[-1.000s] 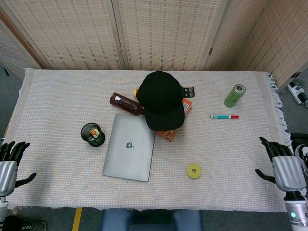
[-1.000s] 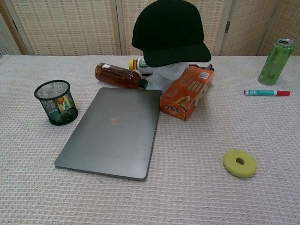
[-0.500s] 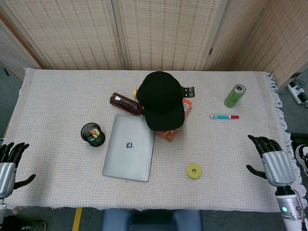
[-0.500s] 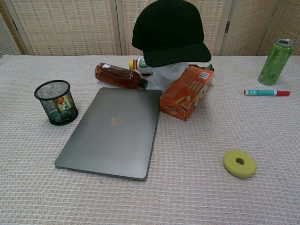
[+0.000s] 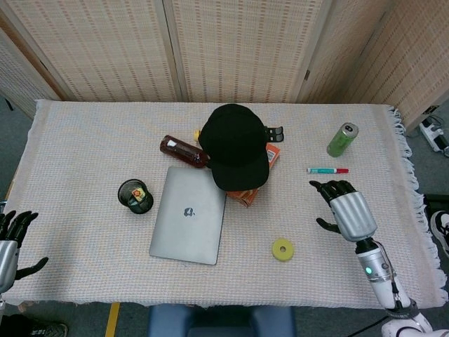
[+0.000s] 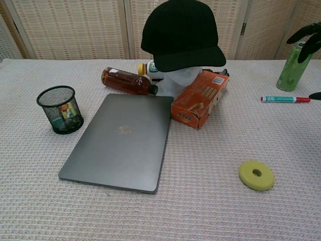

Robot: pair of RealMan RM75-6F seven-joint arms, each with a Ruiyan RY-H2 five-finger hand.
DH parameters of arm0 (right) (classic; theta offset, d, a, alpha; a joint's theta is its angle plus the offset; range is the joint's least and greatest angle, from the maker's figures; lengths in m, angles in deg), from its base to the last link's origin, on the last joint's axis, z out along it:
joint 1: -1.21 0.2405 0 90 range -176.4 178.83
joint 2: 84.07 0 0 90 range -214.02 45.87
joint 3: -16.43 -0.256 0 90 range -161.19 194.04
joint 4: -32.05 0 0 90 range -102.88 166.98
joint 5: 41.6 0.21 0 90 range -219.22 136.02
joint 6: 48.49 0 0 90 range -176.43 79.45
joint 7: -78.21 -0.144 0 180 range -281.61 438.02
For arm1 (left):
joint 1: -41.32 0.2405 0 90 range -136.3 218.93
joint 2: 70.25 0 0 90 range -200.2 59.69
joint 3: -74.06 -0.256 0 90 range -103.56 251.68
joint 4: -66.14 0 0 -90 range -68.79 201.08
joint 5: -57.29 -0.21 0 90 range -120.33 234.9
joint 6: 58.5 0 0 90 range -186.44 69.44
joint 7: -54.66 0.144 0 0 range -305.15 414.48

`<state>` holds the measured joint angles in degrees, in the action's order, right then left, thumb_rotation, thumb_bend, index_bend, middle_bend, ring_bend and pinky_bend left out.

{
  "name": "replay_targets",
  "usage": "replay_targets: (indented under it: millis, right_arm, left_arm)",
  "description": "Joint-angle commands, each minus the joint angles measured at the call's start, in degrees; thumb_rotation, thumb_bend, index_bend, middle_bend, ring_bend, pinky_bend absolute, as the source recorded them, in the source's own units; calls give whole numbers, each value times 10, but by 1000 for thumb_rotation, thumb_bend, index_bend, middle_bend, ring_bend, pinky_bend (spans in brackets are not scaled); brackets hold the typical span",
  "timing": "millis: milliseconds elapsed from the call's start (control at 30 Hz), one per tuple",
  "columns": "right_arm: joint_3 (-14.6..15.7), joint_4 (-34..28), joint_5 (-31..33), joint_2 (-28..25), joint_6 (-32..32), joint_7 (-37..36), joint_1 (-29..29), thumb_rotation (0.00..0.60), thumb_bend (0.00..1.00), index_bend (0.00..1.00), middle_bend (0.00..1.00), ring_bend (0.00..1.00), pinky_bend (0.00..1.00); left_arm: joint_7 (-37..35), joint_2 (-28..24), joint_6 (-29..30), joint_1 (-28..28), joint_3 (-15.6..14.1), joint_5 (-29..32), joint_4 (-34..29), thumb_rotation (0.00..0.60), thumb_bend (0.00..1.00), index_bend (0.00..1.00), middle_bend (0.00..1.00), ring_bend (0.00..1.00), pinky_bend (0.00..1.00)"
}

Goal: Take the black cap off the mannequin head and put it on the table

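- Down at the far left edge, the left hand (image 5: 8, 242) is hanging just off the counter (image 5: 84, 133), fingers spread apart and holding nothing.
- Moving right, a black mesh pen cup (image 5: 135, 196) is standing upright on the woven cloth, with something colourful sitting inside it.
- Just beside it, a closed grey laptop (image 5: 188, 215) is lying flat, its far edge pointing toward the middle cluster.
- Behind the laptop's far corner, a brown bottle (image 5: 184, 151) is lying on its side, cap end pointing toward the mannequin.
- Centre stage, the black cap (image 5: 235, 144) is sitting on the mannequin head (image 6: 183, 79), brim facing the robot; it is not on the counter yet, and neither hand is touching it.
- An orange box (image 6: 199, 99) is lying against the mannequin's right side, partly under the brim in the head view.
- Near the front edge, a yellow ring (image 5: 283, 249) is lying flat, well apart from the rest.
- Right of the cap, a teal marker with a red cap (image 5: 327, 170) is lying on the cloth, and a green can (image 5: 342, 140) is standing upright just behind it.
- Over the right part of the counter, the right hand (image 5: 345, 208) is hovering near the marker, fingers apart and loosely curved, gripping nothing; only its dark fingertips (image 6: 307, 35) are showing at the chest view's edge.
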<state>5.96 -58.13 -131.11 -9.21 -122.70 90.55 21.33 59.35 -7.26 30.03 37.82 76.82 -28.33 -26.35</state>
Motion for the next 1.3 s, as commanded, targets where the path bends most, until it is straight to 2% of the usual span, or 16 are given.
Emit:
replay_targets:
  millis: [33,167,333,533,600,900,1100,1300]
  right_arm:
    - [-13,15,10,21,22,8,26,600,46,209,377,291,304]
    - [-23,42,11,48,34,35,55,600,47,234,421,338,324]
    - [-36,87,6,82,34,44,86,600,47,311,527,485,484]
    - [-45,128,2,109,38,53,122,600,47,352,613,622,676]
    - [-46,143,1,120,39,52,132,600,46,357,633,650,711]
    - [-44,217,-19,176,22,29,174,600,48,394,674,709,776]
    - [-43,243,-22,193,18,21,187,600,70,401,682,730,775]
    - [-44,293,-20,231,18,5,212,600,116,401,689,749,775]
  left_arm:
    - [0,-2,-1,1,-1,1,-2,600,52,186,184,94,103]
    - [1,-6,2,1,0,-1,-7,600,53,186,184,95,103]
    - [3,-8,2,0,2,-5,-10,600,51,187,184,95,103]
    - [4,-12,3,-3,8,-2,-15,600,52,188,184,96,103]
    - [2,-12,4,-3,9,-3,-15,600,51,188,184,96,103]
    - [-6,-11,2,-4,11,-1,-7,600,52,188,185,96,103]
    - [-10,-11,3,-3,12,2,-5,600,52,188,185,96,103]
    - [-17,-13,3,-4,14,3,-1,600,52,189,185,96,103]
